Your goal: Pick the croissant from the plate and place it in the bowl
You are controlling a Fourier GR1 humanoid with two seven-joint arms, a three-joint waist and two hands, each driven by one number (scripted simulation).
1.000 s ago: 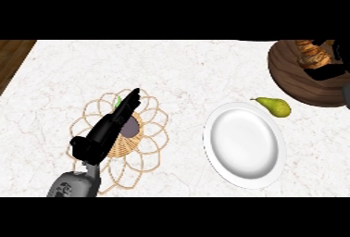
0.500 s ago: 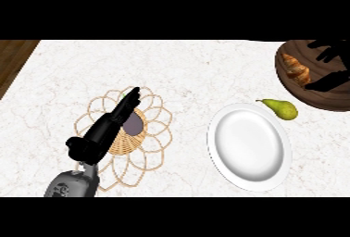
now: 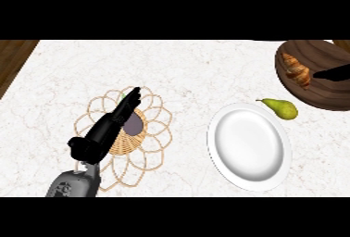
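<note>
Right hand: the right hand [image 3: 333,73] shows only as a few black fingertips coming in from the right edge over the bowl; whether it is released or clenched I cannot tell.
Croissant: the croissant [image 3: 298,70] lies inside the bowl, just beside those fingertips, golden-brown, ridged and flaky-looking, long and curved.
Bowl: the bowl [image 3: 318,95] is dark brown wood with a visible grain, round and shallow, cut off by the right edge of the view.
Pear: a pear [image 3: 280,108] lies on the counter between bowl and plate, green-yellow, smooth, teardrop-shaped with a short stem.
Plate: the plate [image 3: 249,145] is white, glossy and round, bare.
Left hand: the left hand [image 3: 108,127] is black, fingers straight and released, stretched over a woven trivet.
Trivet: the trivet [image 3: 150,139] is pale wicker, a tight woven centre ringed by open looped petals.
Counter: the counter [image 3: 198,65] is white marble with faint veins.
</note>
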